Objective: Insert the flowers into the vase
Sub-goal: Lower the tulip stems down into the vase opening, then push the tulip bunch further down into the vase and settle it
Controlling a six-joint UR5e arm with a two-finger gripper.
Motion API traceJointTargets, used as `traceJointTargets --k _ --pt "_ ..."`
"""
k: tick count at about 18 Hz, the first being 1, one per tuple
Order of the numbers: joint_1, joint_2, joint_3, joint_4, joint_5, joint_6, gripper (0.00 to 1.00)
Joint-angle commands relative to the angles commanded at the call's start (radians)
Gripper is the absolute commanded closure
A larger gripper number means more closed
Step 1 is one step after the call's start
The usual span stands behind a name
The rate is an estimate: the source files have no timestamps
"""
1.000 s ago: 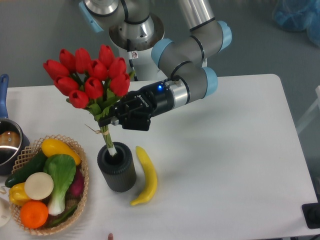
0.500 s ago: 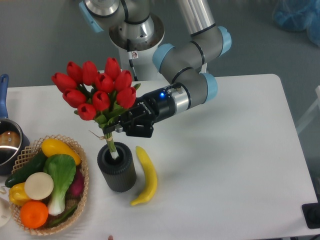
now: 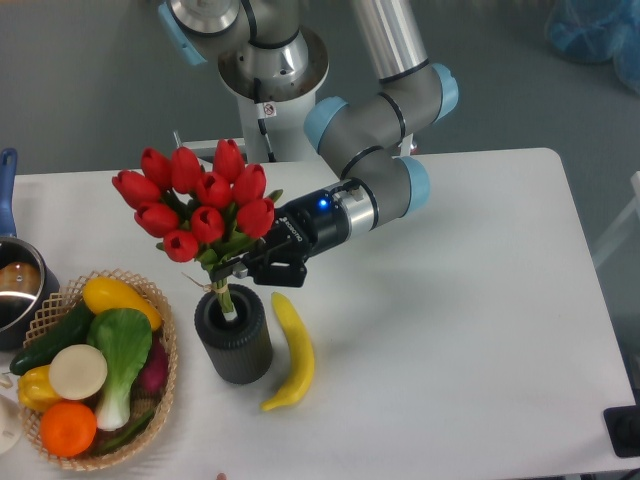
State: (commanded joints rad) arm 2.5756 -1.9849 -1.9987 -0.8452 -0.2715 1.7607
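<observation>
The flowers (image 3: 200, 205), a bunch of red tulip buds with green leaves, are held by the pincer (image 3: 238, 266), which is closed on the stems just below the leaves. The bunch is tilted, with the buds leaning up and to the left in the picture. The lower ends of the tied stems are seen inside the mouth of the vase (image 3: 235, 337), while the buds and leaves stand well above its rim. The vase, a short dark cylinder with a ribbed band, stands upright on the white worktop (image 3: 450, 330). The pincer is positioned just above and slightly right of the vase opening, reached from the right by the arm (image 3: 365, 195).

A yellow banana (image 3: 291, 352) lies on the worktop just beside the vase, on its right. To the left of the vase a wicker basket (image 3: 155, 385) is placed, filled with vegetables and fruit, among them a yellow pepper, a green leafy vegetable and an orange. At the left edge a metal pot (image 3: 15, 290) with a blue handle is partly visible.
</observation>
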Motion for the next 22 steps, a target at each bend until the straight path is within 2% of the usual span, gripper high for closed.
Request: traceJointTargets --k 2,15,22 --pt "0.0 -0.017 -0.014 0.0 0.0 0.052 0.75" --pt "0.002 -0.054 -0.04 -0.002 0.003 0.082 0.75" --pt "0.003 -0.084 -0.032 0.005 0.005 0.085 0.75"
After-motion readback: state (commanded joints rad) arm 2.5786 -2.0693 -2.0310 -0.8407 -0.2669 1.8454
